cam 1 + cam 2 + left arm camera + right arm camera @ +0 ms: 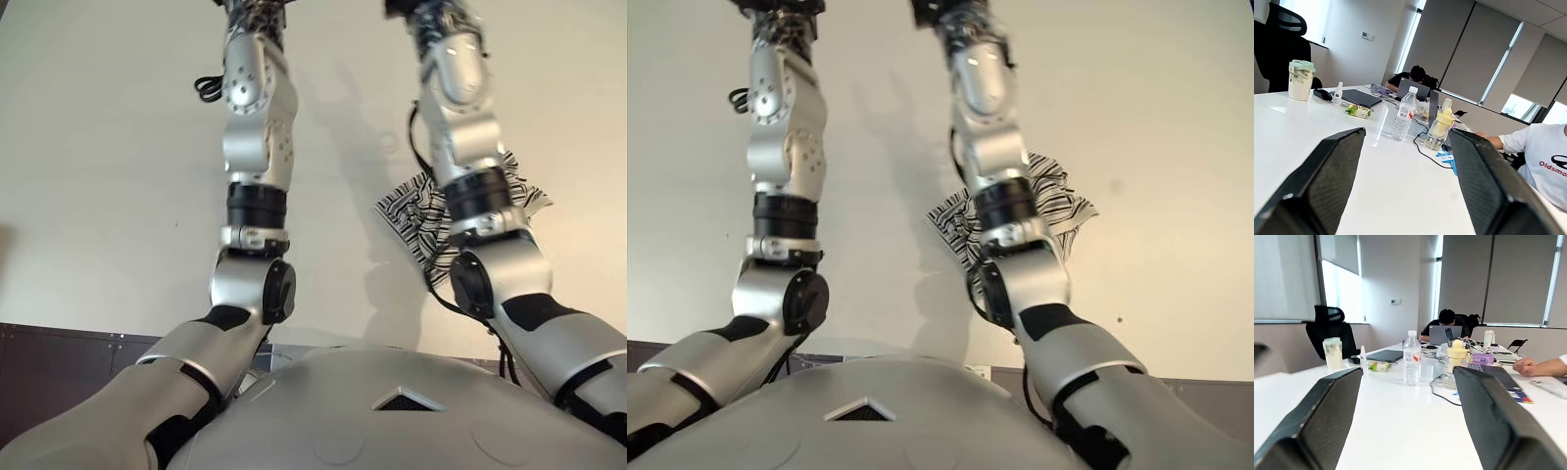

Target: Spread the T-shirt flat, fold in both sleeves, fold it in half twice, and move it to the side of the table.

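The black-and-white striped T-shirt (409,211) lies crumpled in a small heap on the white table (98,147), on the right side. My right forearm crosses over it and hides its middle; striped cloth shows on both sides of the arm (1058,201). Both arms stretch forward past the shirt, the left one over bare tabletop well to its left. My left gripper (1406,134) is open, nothing between its dark fingers (1334,181). My right gripper (1408,374) is open too, with only tabletop between its fingers (1488,426).
Farther along the table stand a water bottle (1403,113), a yellow-topped bottle (1440,128) with a black cable beside it, a lidded cup (1300,80), a closed laptop (1359,98) and a small green packet (1357,111). The table's near edge (59,333) runs just ahead of my torso.
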Robot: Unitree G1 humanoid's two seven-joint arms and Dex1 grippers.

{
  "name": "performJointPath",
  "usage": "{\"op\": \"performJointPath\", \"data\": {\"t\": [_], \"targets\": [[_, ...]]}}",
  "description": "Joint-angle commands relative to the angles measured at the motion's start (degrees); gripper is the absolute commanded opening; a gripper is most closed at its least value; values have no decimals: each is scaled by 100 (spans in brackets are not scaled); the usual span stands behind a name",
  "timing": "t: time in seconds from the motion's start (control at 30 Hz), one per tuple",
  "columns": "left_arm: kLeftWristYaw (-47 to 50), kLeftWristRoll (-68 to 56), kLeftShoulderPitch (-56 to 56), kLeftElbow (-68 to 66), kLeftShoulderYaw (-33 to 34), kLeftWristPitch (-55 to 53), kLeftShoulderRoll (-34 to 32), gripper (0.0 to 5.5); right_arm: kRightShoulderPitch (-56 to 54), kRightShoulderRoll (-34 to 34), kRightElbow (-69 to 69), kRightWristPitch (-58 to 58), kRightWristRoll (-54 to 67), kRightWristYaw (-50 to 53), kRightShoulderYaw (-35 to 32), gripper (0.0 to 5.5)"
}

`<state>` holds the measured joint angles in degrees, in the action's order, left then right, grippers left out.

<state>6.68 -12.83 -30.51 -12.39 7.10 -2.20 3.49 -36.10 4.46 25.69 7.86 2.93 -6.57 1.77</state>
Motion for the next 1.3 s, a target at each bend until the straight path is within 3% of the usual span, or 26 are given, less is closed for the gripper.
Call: {"op": "performJointPath", "data": {"t": [0.03, 0.2, 0.33, 0.57, 0.73, 0.8, 0.93, 1.03, 1.17, 1.3], "targets": [[-1057, -197, 3031, 3472, -971, -1684, -1169, 314, 2842, 2745, -3321, -1052, 214, -2508, -258, 338], [-1698, -99, 4195, 4225, -1794, -2066, -1791, 314, 4193, 4487, -3572, -488, 380, -4548, -269, 338], [-2063, -165, 4378, 4340, -2013, -2461, -2038, 314, 4438, 4927, -3633, -265, 334, -5395, 39, 338], [-2401, -67, 4381, 4579, -2362, -2991, -2316, 314, 4149, 3311, -3196, -659, -1703, -4175, 2085, 338], [-2557, 162, 4433, 4673, -2398, -3097, -2703, 314, 3284, 2085, -2921, -1063, -1934, -3723, 2735, 338], [-2655, 471, 4423, 4556, -2520, -2931, -2960, 314, 3375, 1778, -3411, -1314, -1525, -3527, 2508, 338], [-2522, 1132, 4537, 4216, -2763, -2521, -3108, 314, 3695, 2139, -4924, -2384, 504, -3866, 697, 338], [-2361, 1440, 4360, 3631, -2887, -2350, -2888, 314, 3011, 2738, -4132, -2979, 1377, -4015, -671, 338], [-2587, 1670, 4149, 3023, -3091, -2349, -2901, 314, 3115, 3371, -2213, -1600, -475, -3709, 458, 338], [-3047, 1805, 4322, 2985, -3194, -2361, -3376, 314, 3803, 3456, -1595, -914, -1339, -3370, 1125, 338]]}}
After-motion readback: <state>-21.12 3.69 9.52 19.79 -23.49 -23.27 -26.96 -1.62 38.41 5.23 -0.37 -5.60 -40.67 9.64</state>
